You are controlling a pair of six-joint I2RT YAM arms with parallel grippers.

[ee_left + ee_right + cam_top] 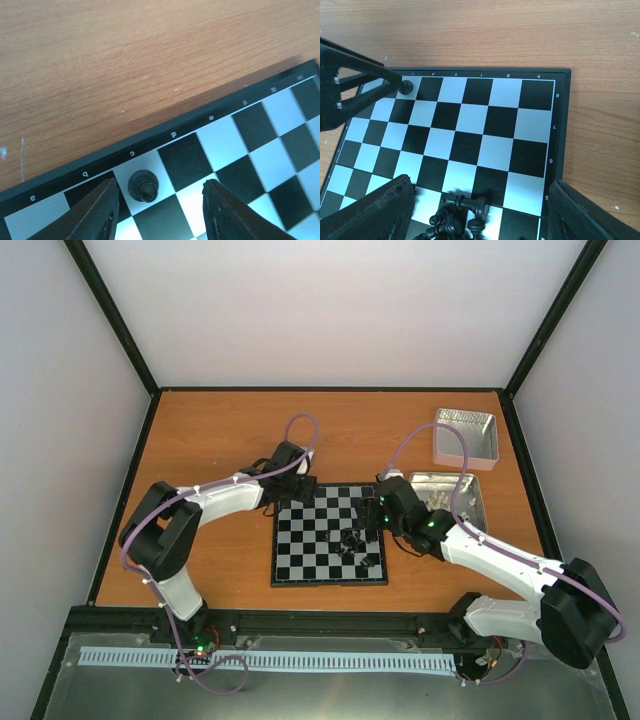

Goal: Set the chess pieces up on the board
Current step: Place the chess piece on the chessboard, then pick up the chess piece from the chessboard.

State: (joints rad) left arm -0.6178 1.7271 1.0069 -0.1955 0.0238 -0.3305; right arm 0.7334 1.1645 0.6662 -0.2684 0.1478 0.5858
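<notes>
The board (310, 540) lies in the middle of the table. One black chess piece (142, 186) stands upright on a light square in the board's far-left corner row; it also shows in the right wrist view (407, 87). My left gripper (160, 197) is open around that piece without touching it, and the piece is nearer the left finger (97, 212). A pile of black chess pieces (462, 217) lies tumbled on the board's right side (358, 548). My right gripper (479, 184) is open and empty, just above and beyond the pile.
A silver tin (465, 435) stands at the back right. A second tin (465, 502) holding cream-white pieces sits right of the board, close to my right arm. Black frame rails border the table.
</notes>
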